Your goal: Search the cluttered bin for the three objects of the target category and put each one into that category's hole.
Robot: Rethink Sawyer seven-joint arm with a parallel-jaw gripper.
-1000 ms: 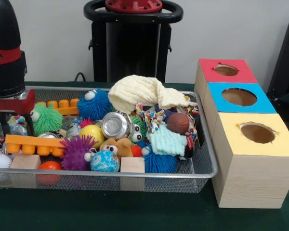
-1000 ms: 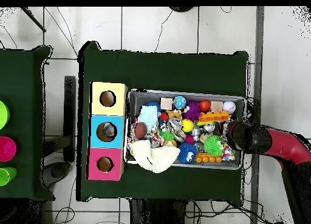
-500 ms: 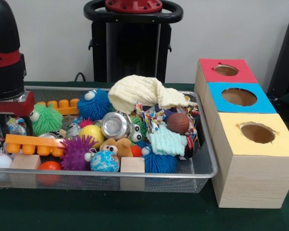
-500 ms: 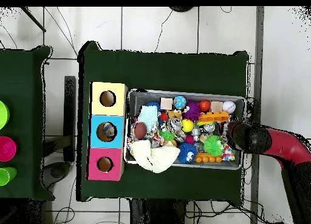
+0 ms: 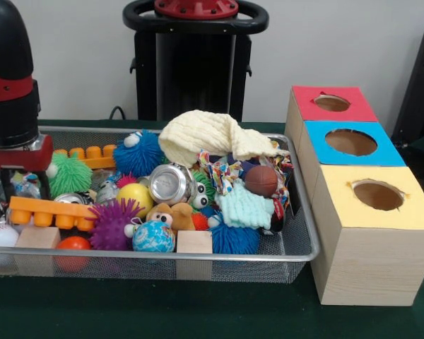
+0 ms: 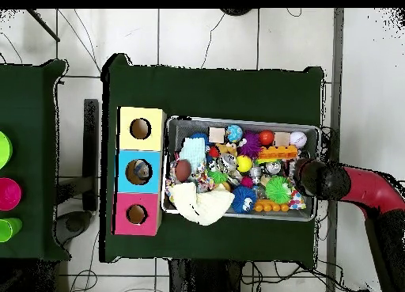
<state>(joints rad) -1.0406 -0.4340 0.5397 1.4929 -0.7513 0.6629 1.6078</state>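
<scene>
Pincer (image 5: 25, 180) hangs at the end of the wire bin (image 5: 297, 244) farthest from the three boxes, its dark prongs reaching down among the toys; whether they are apart or together I cannot tell, since clutter hides the tips. Just beside the pincer, toward the boxes, sits a green spiky ball (image 5: 71, 174) with googly eyes, and an orange toothed block (image 5: 49, 210) lies in front of the prongs. A baseball (image 5: 0, 235) rests at the bin's front corner below the pincer. Farther along the bin toward the boxes come a purple spiky ball (image 5: 113, 224), a yellow ball (image 5: 134, 196), a shiny tin can (image 5: 168, 183) on its side, a blue spiky ball (image 5: 139, 152), a pale yellow cloth (image 5: 205, 135) heaped on top, and a small brown football (image 5: 261, 180) near the bin's end. Past that end, on the green table (image 5: 198, 311), stand the red-topped box (image 5: 331, 104), the blue-topped box (image 5: 351, 143) and the yellow-topped box (image 5: 376, 198), each with a round hole.
</scene>
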